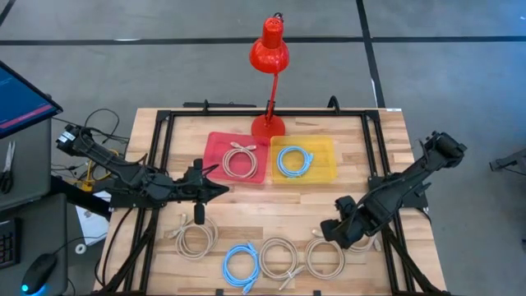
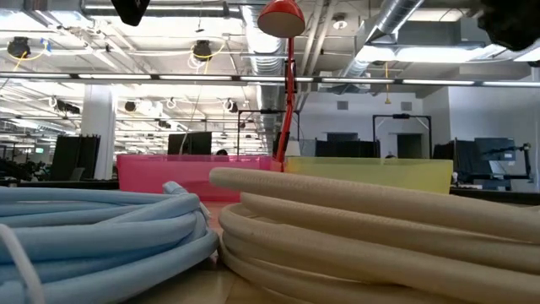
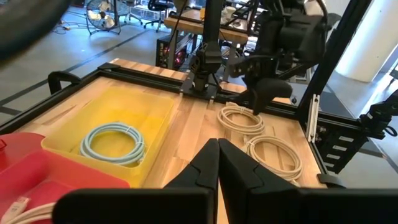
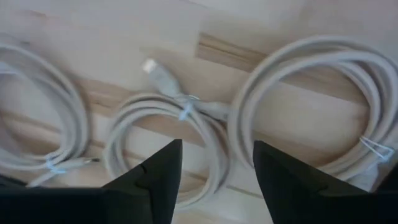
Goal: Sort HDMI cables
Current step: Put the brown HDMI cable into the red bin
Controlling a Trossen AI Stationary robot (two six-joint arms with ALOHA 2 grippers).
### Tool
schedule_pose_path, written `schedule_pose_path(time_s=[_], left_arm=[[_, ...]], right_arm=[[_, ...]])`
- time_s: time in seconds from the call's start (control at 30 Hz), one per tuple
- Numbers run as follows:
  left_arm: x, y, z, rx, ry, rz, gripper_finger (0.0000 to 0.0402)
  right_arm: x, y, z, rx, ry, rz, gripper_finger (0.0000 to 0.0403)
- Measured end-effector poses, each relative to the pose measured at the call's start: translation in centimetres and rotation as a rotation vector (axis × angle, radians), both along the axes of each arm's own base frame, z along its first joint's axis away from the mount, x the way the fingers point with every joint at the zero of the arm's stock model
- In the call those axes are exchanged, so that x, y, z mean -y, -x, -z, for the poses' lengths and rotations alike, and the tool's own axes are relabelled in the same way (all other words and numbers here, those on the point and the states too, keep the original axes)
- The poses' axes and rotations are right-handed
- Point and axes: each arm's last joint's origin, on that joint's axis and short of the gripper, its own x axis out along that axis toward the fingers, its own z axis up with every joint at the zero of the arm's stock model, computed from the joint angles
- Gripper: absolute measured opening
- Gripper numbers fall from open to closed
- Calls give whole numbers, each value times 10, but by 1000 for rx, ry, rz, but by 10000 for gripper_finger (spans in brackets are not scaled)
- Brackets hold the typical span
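Note:
Several cable coils lie flat along the table's near edge: a beige one [image 1: 196, 238], a light blue one [image 1: 241, 265] and three beige ones [image 1: 278, 256] [image 1: 325, 256]. Another beige coil [image 1: 241, 160] lies in the red tray [image 1: 215, 141], and a blue coil [image 1: 294, 161] in the yellow tray [image 1: 329, 146]. My right gripper [image 1: 330, 233] is open and hovers over the near-right beige coils; in its wrist view its fingers straddle a small beige coil [image 4: 165, 143] without touching it. My left gripper [image 1: 220, 190] is shut and empty, left of centre, just in front of the red tray.
A red desk lamp [image 1: 269, 49] stands on its base behind the two trays at the far edge. A black frame [image 1: 164, 131] runs around the tabletop. Bare wood lies between the trays and the near row of coils.

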Motion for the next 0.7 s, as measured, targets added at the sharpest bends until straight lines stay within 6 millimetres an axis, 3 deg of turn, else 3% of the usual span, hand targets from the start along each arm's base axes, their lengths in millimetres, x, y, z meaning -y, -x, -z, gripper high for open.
schedule_pose_path(time_s=[0.43,0.7], left_arm=[[0,0,0,0,0,0,8],[0,0,0,0,0,0,9]], right_arm=[[1,4,12,-63,-8,12,160],[-12,-11,41,-106,32,-15,159]])
